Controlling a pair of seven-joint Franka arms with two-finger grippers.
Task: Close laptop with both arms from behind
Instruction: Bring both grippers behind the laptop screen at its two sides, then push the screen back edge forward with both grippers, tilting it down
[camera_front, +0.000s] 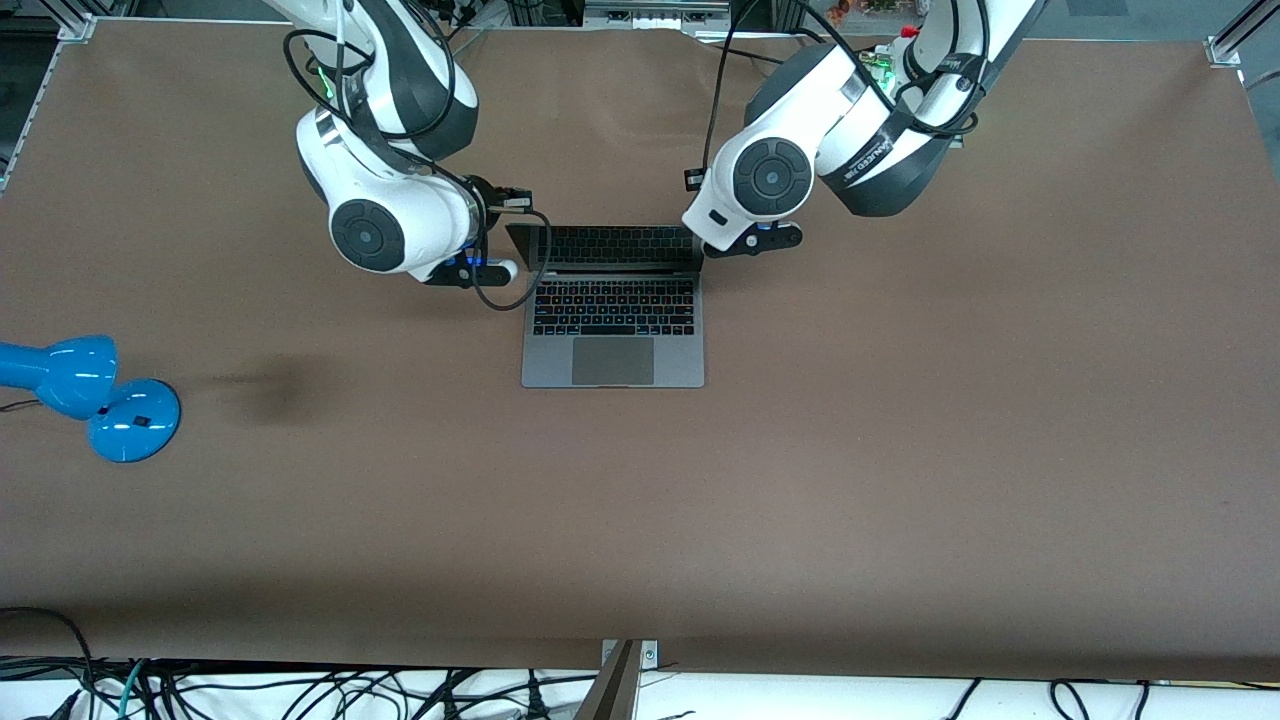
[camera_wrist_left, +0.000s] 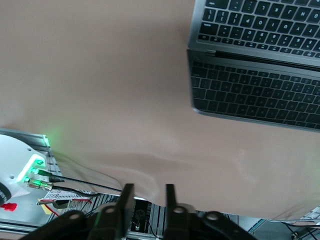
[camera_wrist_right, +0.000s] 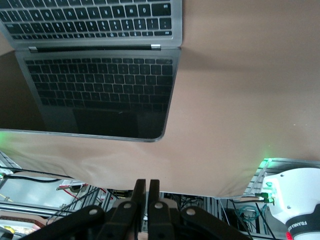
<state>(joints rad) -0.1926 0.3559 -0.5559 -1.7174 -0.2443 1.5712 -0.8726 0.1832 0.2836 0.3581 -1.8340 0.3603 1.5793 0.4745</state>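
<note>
Both arms bend low beside the open laptop (camera_front: 612, 305), left gripper (camera_wrist_left: 149, 200) jaws narrowly apart, right gripper (camera_wrist_right: 146, 192) jaws pressed together.

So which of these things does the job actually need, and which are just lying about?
Part of the job:
- laptop, open in the middle of the table
- left pincer, slightly open, at the screen's one end
- right pincer, shut, at its other end

Just lying about:
- blue lamp, at the right arm's end of the table

High front camera faces the robots; both close wrist cameras share the laptop (camera_front: 612, 310).
</note>
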